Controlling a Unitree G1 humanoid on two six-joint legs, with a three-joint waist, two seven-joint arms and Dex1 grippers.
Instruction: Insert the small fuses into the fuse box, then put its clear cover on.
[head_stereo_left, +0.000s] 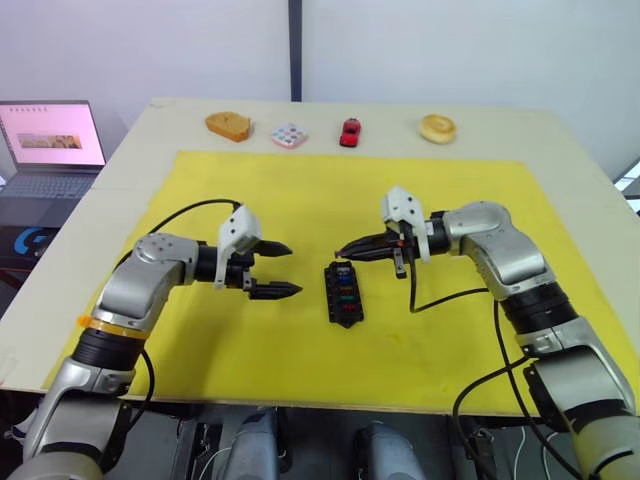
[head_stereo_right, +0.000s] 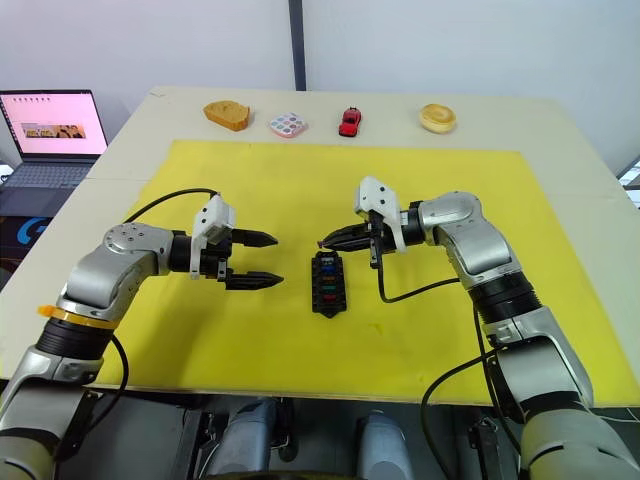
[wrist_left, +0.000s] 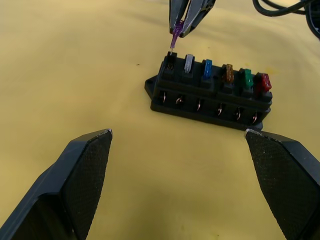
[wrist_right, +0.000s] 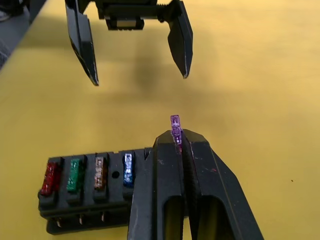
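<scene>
**Last fuse poised over end slot**

The right gripper has its jaws clenched on the purple fuse, blades pointing down, directly above the vacant end slot of the fuse box. Five fuses sit seated along the box's long axis, which runs away from the robot on the yellow mat. The left gripper hovers beside the box, jaws released, empty. No legible writing or branding found.

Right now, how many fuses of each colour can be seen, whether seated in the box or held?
Purple fuse, held by the right gripper: 1
Grey fuse: 1
Blue fuse: 1
Amber fuse: 1
Green fuse: 1
Red fuse: 1
Total: 6
</scene>
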